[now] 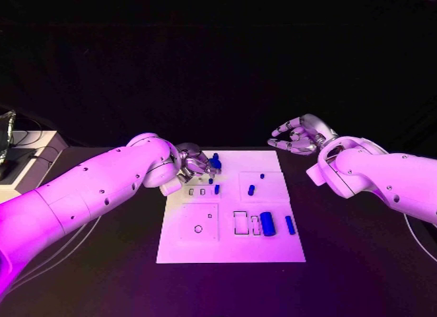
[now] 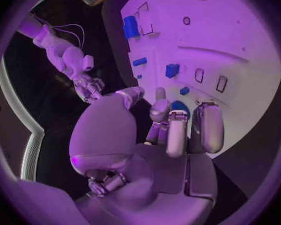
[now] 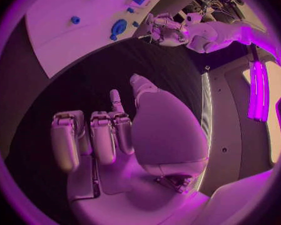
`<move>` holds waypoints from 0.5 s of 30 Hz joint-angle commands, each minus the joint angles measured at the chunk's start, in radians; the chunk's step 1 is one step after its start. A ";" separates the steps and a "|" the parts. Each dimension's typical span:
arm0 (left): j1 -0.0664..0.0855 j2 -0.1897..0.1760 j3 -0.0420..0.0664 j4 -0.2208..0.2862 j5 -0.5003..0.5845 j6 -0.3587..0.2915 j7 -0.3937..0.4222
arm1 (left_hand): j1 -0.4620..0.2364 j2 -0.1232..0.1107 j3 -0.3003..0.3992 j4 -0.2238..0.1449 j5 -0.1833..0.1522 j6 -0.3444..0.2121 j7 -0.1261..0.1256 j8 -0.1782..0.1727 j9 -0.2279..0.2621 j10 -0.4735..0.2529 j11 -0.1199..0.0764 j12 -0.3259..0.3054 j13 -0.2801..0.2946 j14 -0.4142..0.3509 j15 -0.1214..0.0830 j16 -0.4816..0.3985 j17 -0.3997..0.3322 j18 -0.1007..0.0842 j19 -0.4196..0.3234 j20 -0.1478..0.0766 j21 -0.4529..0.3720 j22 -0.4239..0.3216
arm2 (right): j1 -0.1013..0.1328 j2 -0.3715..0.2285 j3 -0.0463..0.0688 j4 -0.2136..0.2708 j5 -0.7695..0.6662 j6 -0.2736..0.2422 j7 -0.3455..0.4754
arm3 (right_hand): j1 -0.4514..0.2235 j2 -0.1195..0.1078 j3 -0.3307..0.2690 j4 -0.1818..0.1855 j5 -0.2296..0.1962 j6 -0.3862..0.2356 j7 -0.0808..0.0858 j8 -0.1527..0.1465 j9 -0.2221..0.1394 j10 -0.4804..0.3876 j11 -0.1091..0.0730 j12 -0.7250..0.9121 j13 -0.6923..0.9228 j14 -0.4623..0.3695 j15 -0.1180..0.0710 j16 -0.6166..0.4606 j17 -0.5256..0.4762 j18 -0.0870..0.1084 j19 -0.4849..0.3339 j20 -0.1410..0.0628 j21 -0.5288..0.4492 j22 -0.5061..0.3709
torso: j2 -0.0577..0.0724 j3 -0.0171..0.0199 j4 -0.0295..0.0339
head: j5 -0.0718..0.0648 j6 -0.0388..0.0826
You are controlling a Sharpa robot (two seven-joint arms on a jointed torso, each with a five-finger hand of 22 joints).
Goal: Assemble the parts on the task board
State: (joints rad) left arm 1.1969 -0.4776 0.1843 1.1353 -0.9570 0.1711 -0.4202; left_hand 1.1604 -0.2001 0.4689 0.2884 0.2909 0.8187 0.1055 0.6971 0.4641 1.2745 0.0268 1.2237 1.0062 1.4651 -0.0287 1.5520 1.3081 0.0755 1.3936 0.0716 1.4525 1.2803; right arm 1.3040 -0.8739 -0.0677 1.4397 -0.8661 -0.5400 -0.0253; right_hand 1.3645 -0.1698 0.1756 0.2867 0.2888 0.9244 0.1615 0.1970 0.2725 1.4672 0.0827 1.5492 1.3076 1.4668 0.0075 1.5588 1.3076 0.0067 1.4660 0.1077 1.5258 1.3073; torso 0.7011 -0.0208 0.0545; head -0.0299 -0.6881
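The white task board [image 1: 228, 247] lies in the middle of the black table. Blue parts sit on it: a large block [image 1: 267, 223] and a thin bar [image 1: 290, 224] near its right side, a peg [image 1: 251, 189] further back, and a rounded part [image 1: 214, 160] at the far left corner. My left hand [image 1: 192, 165] hovers at that corner with its fingers [image 2: 178, 130] just before the rounded part [image 2: 178, 106]; I see no grip on it. My right hand [image 1: 296, 135] hangs beyond the board's far right corner, empty, with its fingers [image 3: 103, 135] apart.
The board has empty outlined slots [image 1: 240, 222] and a square recess with a small ring [image 1: 198, 229] near its front. A grey device [image 1: 3, 135] on a white stand [image 1: 33, 165] sits at the table's far left. Cables trail beside my arms.
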 commanded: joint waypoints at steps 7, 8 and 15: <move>0.028 0.053 -0.025 -0.049 -0.116 0.079 -0.082 | -0.076 -0.016 -0.063 0.004 -0.006 -0.017 0.001 0.003 0.015 0.006 0.004 0.023 0.032 0.096 -0.002 0.006 0.235 -0.017 0.009 0.001 0.012 0.014 | 0.001 0.007 0.000 -0.007 -0.010 0.035 -0.014 | -0.003 -0.010 0.003 0.001 0.004 -0.010 0.001 -0.002 -0.001 0.079 -0.003 -0.003 0.241 0.092 -0.003 -0.003 0.211 0.007 0.081 -0.003 -0.006 0.226 | 0.003 -0.0019 -0.0025 | -0.002 -0.004; 0.030 0.057 -0.027 -0.053 -0.119 0.081 -0.083 | -0.082 -0.019 -0.074 0.004 -0.007 -0.017 0.000 0.004 0.018 0.007 0.004 0.026 0.036 0.096 -0.002 0.006 0.234 -0.017 0.010 0.001 0.013 0.015 | 0.001 0.007 0.000 -0.007 -0.010 0.035 -0.015 | -0.004 -0.010 0.002 0.002 0.004 -0.011 0.001 -0.003 -0.001 0.078 -0.003 -0.004 0.241 0.092 -0.003 -0.003 0.211 0.007 0.081 -0.003 -0.008 0.224 | 0.002 -0.0035 -0.0019 | -0.003 -0.006; 0.035 0.075 -0.032 -0.065 -0.147 0.124 -0.090 | -0.084 -0.024 -0.093 0.002 -0.007 -0.020 0.000 0.003 0.022 0.005 0.003 0.027 0.039 0.096 -0.002 0.006 0.234 -0.017 0.010 0.001 0.014 0.018 | 0.001 0.011 0.000 -0.012 -0.015 0.037 -0.021 | -0.016 -0.011 0.000 0.003 -0.014 -0.014 0.002 0.000 0.000 0.078 -0.002 -0.005 0.240 0.091 -0.002 -0.003 0.210 0.007 0.081 -0.002 -0.008 0.225 | 0.004 -0.0063 -0.0004 | -0.005 -0.008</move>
State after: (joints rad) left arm 1.2296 -0.4065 0.1517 1.0699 -1.0670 0.2454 -0.4952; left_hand 1.0827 -0.2200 0.3819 0.2924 0.2871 0.8040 0.1055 0.6971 0.4845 1.2780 0.0304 1.2461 1.0438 1.4650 -0.0286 1.5520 1.3079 0.0756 1.3971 0.0752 1.4619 1.2972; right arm 1.3045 -0.8638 -0.0678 1.4281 -0.8686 -0.5200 -0.0419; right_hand 1.3538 -0.1805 0.1756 0.2867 0.2785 0.9176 0.1611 0.1970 0.2723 1.4671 0.0827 1.5491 1.3074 1.4668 0.0075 1.5588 1.3075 0.0068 1.4660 0.1077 1.5218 1.3081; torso 0.7036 -0.0249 0.0529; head -0.0335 -0.6953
